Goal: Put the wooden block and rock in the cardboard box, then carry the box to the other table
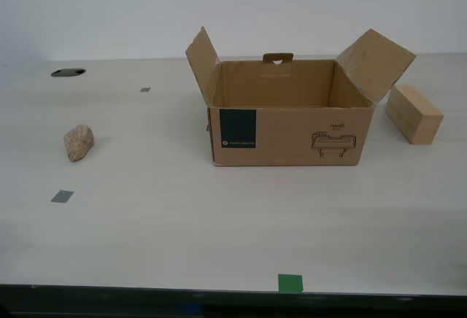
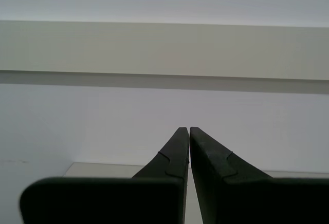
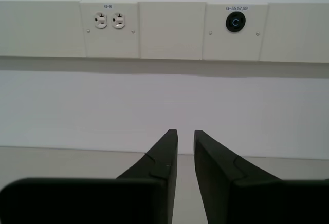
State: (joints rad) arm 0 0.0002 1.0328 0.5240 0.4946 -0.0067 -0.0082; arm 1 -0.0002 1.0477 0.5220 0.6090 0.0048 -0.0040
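Observation:
In the exterior view the cardboard box (image 1: 292,132) stands open on the pale tabletop, side flaps up, teal label facing the front. Nothing shows inside it. The rock (image 1: 79,142) lies apart toward the exterior view's left. The wooden block (image 1: 414,114) rests just beyond the box's flap at the exterior view's right. Neither arm appears in the exterior view. My first gripper (image 3: 186,131) points at a white wall, its fingertips a narrow gap apart with nothing between them. My second gripper (image 2: 188,128) also faces the wall, fingertips almost touching. The other table is out of view.
Small grey squares (image 1: 62,196) and a green tape mark (image 1: 290,283) lie on the tabletop (image 1: 182,216). A dark cable hole (image 1: 68,72) sits at the back toward the exterior view's left. Wall sockets (image 3: 108,20) show in the first wrist view.

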